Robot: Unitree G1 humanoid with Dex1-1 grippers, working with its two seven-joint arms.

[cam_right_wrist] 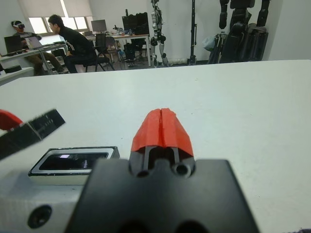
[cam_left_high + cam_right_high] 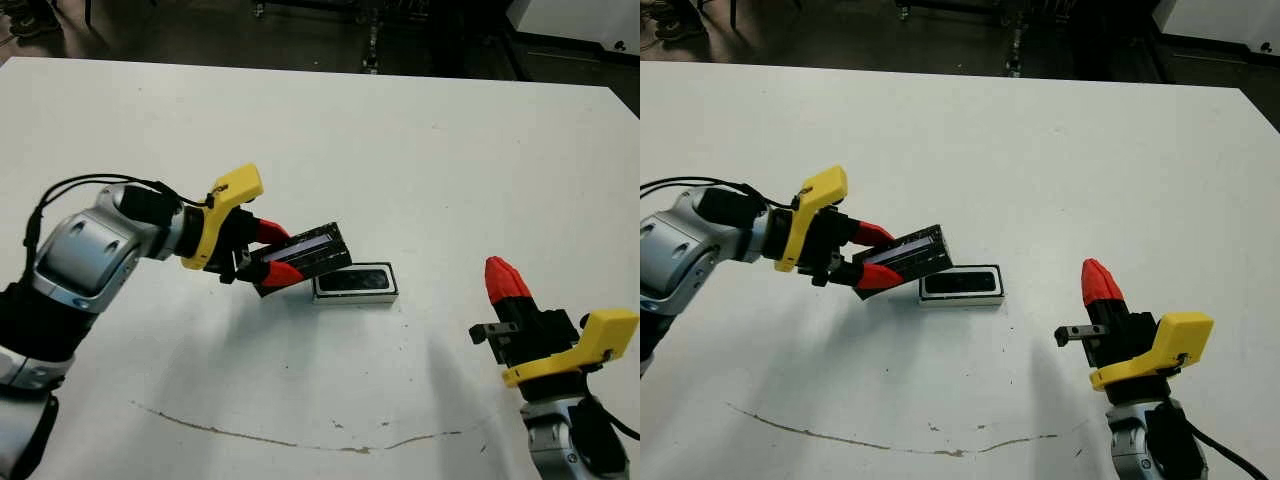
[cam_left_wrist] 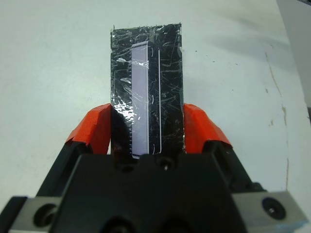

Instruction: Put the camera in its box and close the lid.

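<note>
Now, stage: the closing step is judged to be in hand, the lid not yet being seated.
Risk: the flat glossy black lid with a pale silvery stripe (image 2: 302,256) is held tilted, so one edge could be caught on the rim and the box pushed along the white table (image 2: 400,150); a slip between the fingers (image 3: 197,127) is also possible, since only one end is gripped.
Box: the small shallow tray with a dark-silver rim (image 2: 356,283) is seen at the frame's centre, just right of the lid.
Contents: the slim black bar-shaped camera (image 1: 73,161) is lying inside the box.
Left tool (image 2: 276,253): pinched on the lid's end, left of centre.
Right tool (image 2: 1098,283): pressed together, empty, lower right, well apart from the box.
</note>
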